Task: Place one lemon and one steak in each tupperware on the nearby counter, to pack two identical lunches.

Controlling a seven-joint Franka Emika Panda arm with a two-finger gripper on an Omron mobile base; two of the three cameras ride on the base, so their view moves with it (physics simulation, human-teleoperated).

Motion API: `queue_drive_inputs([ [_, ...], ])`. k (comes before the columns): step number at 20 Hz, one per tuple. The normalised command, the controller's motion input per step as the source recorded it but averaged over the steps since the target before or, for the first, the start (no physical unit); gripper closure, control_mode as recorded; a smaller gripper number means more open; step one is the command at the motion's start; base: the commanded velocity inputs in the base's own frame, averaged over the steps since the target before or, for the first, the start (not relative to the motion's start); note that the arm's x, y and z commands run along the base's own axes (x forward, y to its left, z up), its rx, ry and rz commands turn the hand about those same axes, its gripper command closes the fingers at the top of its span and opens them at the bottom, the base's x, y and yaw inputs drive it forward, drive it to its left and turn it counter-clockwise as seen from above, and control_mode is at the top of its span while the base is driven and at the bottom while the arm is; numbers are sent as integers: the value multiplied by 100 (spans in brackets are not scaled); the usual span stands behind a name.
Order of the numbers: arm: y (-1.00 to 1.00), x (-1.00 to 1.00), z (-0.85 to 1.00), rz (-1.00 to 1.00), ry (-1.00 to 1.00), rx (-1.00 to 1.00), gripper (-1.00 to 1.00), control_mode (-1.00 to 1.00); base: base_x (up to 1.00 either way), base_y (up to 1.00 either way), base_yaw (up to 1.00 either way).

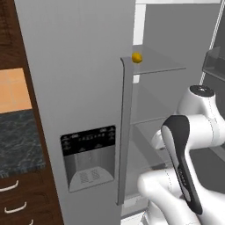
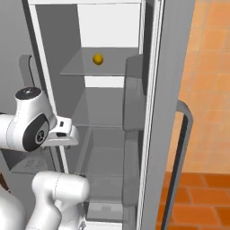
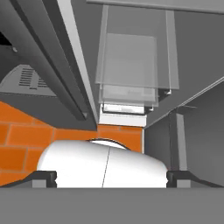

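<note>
packing barely begun: lemon on the fridge shelf, nothing in hand

the fridge (image 2: 152, 112) stands open on its right-hand side, and a single lemon (image 2: 98, 59) sits on an upper glass shelf (image 2: 90, 67) inside, well back from the front edge. from the left base view the same lemon (image 1: 137, 57) peeks past the edge of the closed door with the dispenser panel (image 1: 88, 158). no steak can be made out on the shelves that show, so where the meat lies cannot be told.

the arm (image 1: 189, 145) is folded low in front of the open compartment, well below the lemon's shelf. the tool (image 3: 109, 177) looks down past the stacked glass shelves toward the orange floor; its tips (image 3: 43, 178) stand wide apart at the two sides of the hand view, with nothing between them.

a stretch of the speckled counter (image 1: 17, 140) shows at the left over its drawers, but no tupperware lies on the part in sight.

as a judgement, the job is at its very start: no item is picked, and two lemons and two steaks remain to be packed.
</note>
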Motion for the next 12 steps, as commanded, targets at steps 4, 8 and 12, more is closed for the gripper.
queue_drive_inputs([
  [4,0,0,0,0,0,0,-100,100,26,-15,0],
  [8,0,0,0,0,0,0,-100,100,0,-32,0],
  [12,0,0,0,0,0,0,-100,100,3,-41,0],
])
